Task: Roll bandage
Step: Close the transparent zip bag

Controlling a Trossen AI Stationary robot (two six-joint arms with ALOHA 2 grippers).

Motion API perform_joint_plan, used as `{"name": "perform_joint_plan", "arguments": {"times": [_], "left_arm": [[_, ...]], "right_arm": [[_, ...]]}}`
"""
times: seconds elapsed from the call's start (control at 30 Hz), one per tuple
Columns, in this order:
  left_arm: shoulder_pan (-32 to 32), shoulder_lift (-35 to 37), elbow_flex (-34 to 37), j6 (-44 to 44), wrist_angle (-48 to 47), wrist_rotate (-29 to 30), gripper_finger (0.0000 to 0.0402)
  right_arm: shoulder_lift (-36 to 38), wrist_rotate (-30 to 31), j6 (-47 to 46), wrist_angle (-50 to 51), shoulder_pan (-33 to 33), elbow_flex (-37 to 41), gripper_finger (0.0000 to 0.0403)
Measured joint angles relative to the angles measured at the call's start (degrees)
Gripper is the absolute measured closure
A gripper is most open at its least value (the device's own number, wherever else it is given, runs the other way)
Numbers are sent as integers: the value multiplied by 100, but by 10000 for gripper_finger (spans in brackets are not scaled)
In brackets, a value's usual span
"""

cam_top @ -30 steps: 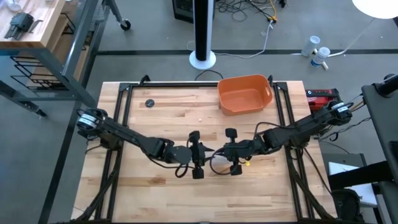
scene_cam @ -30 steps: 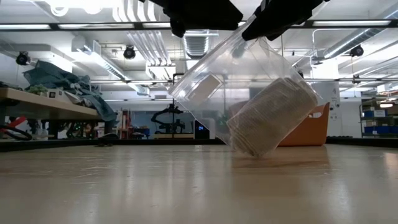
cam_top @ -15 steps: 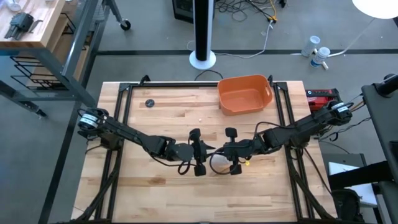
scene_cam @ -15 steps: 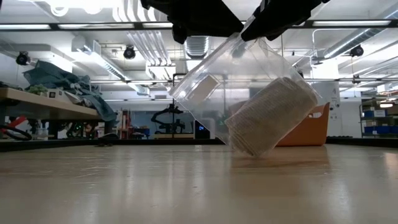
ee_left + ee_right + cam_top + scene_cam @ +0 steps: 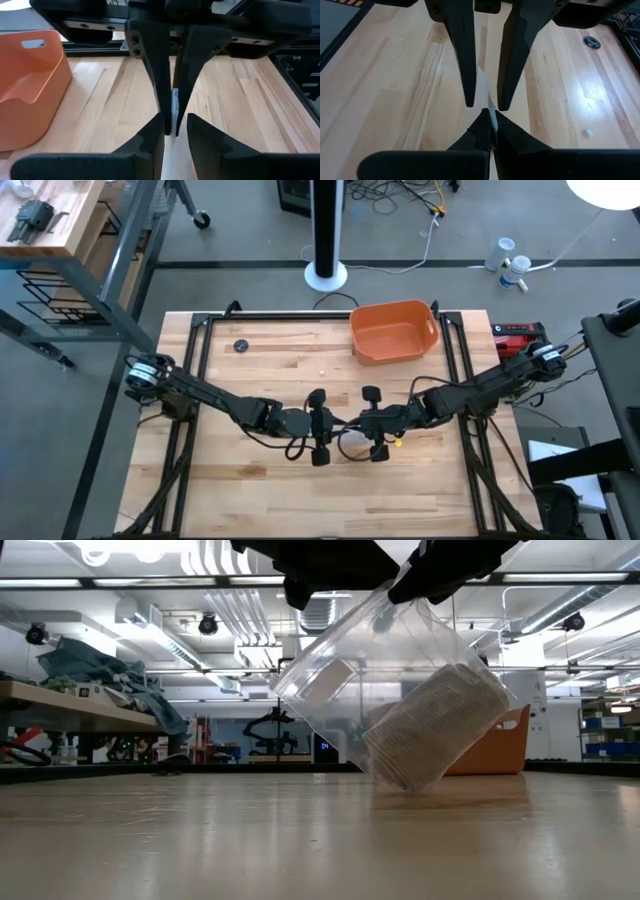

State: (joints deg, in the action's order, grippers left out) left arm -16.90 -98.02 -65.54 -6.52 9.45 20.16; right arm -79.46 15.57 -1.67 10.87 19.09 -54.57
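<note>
The bandage (image 5: 435, 725), an off-white gauze roll, lies tilted inside a clear plastic wrapper (image 5: 340, 690) that hangs over the middle of the table. My right gripper (image 5: 491, 120) is shut on the wrapper's top. My left gripper (image 5: 175, 122) faces it tip to tip and is open. Its fingers (image 5: 467, 75) stand on either side of the same top edge. In the high view the two grippers meet at mid-table (image 5: 343, 425). Whether the wrapper's low corner (image 5: 400, 785) touches the table does not show. My right gripper pinches the wrapper's thin top edge (image 5: 489, 106) between its two fingertips, slanting down from the table's right side. The wrapper hangs below the fingers, tilted, with the roll in its lower right part. My left gripper: I cannot tell whether its fingers touch the film that runs between them.
An orange tub (image 5: 393, 330) stands at the table's far edge, right of centre. A small dark disc (image 5: 240, 346) lies at the far left. Bare wood lies in front of the hanging wrapper and to both sides.
</note>
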Motion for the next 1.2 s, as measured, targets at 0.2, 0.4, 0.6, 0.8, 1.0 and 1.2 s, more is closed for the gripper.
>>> {"name": "perform_joint_plan", "arguments": {"times": [0.2,0.4,0.6,0.8,1.0,1.2], "left_arm": [[46,0,0,0,-3,11,327],[52,0,2,0,-10,17,337],[52,0,2,0,-9,22,346],[42,-7,4,328,-23,22,354],[18,-190,4,373,85,37,392],[61,-238,2,301,69,33,365]], "right_arm": [[0,-4,-2,0,0,2,403],[0,-4,-2,0,0,2,403],[0,-4,-2,0,0,2,403],[0,-4,-2,2,0,4,403],[-4,-20,4,59,4,24,403],[-7,-10,-17,95,0,37,403]]}}
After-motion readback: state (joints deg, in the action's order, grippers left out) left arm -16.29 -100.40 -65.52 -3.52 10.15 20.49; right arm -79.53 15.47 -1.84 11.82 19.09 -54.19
